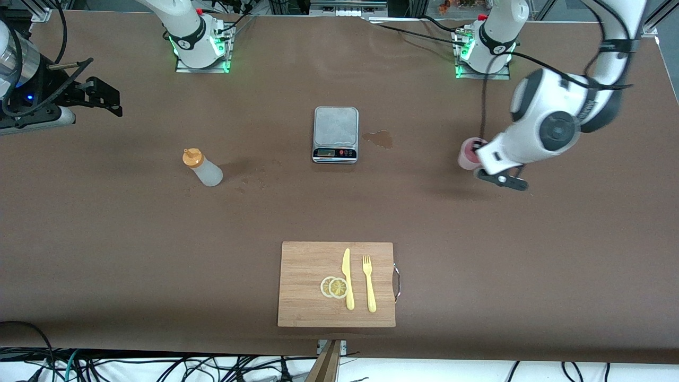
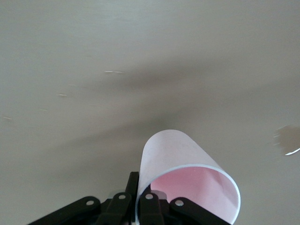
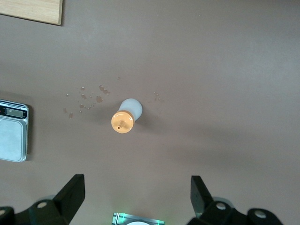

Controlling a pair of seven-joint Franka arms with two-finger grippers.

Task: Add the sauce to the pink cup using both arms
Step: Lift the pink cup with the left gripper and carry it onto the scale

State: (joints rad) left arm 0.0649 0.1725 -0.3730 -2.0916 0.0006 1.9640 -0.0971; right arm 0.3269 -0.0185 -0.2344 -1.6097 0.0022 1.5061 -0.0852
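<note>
The left arm bends down at the middle right of the front view, its claw (image 2: 136, 206) clamped tight. The right arm's claw (image 3: 136, 197) hangs at the upper left, fingers spread wide, waiting.

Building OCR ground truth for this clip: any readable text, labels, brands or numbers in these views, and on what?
No text can be read in any view.
Kitchen scale: its display shows marks too small to read.
Arm base rings: a small emblem, not legible.
Squeeze bottle, pink cup, cutting board: no label visible.
</note>
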